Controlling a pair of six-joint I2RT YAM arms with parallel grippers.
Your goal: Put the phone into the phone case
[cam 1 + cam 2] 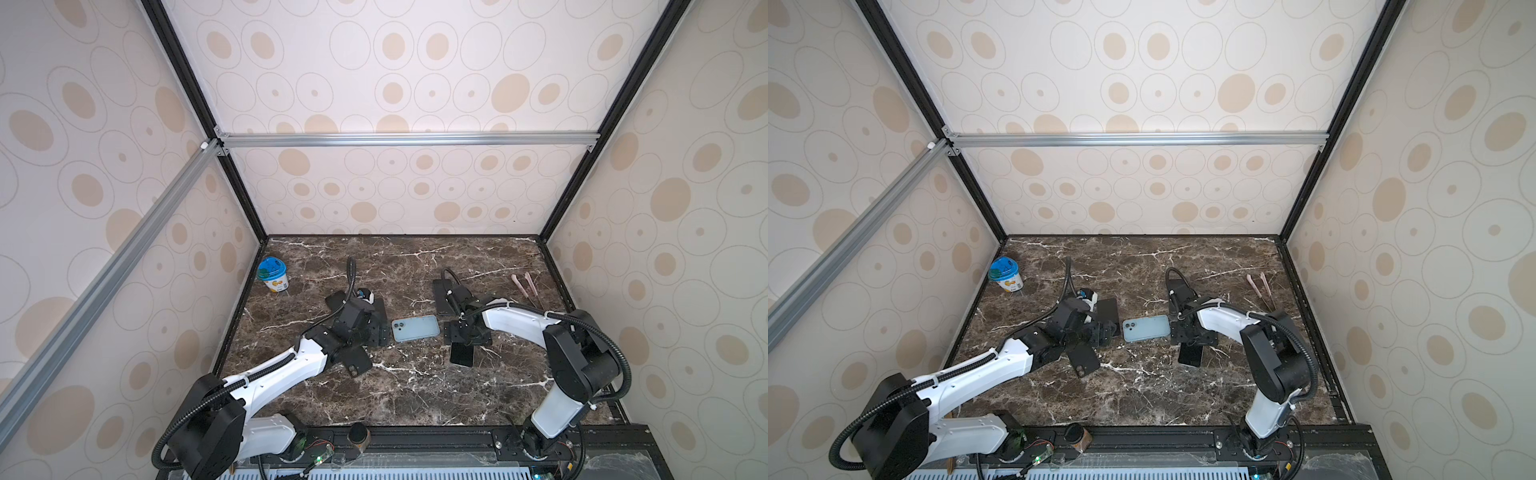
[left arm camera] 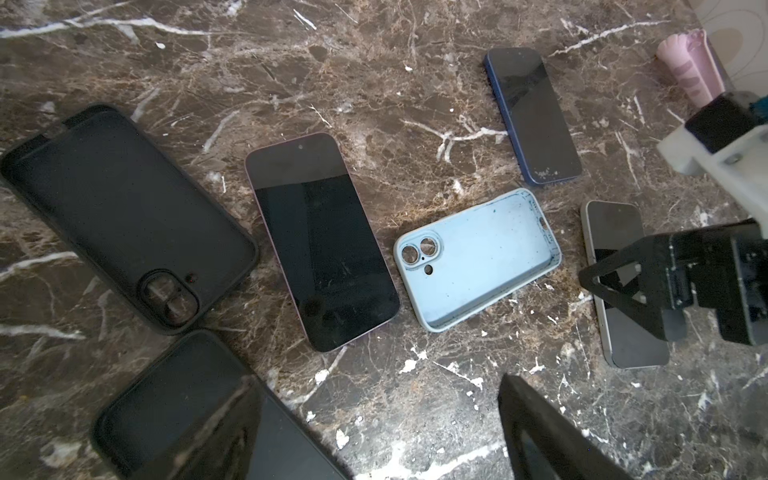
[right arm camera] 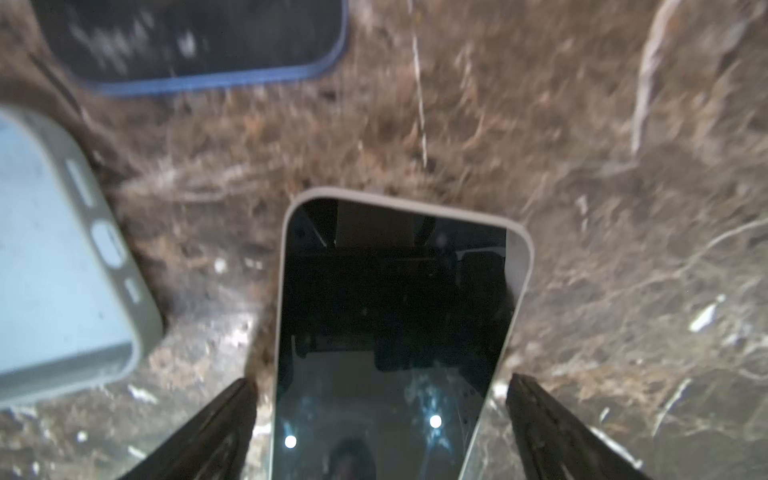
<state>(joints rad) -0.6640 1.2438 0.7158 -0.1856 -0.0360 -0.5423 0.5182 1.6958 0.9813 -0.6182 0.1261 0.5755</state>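
Note:
The light blue phone case lies hollow side up in the middle of the marble table. Beside its right end, a pale-edged phone lies screen up. My right gripper stands open low over it, one finger on each side with a gap at both edges. A purple-edged phone lies left of the case, and a blue-edged phone lies farther back. My left gripper is open over the edge of a black case.
Two black cases lie on the left under my left arm. A blue-lidded cup stands at the back left. Pink tweezers lie at the back right. Patterned walls enclose three sides.

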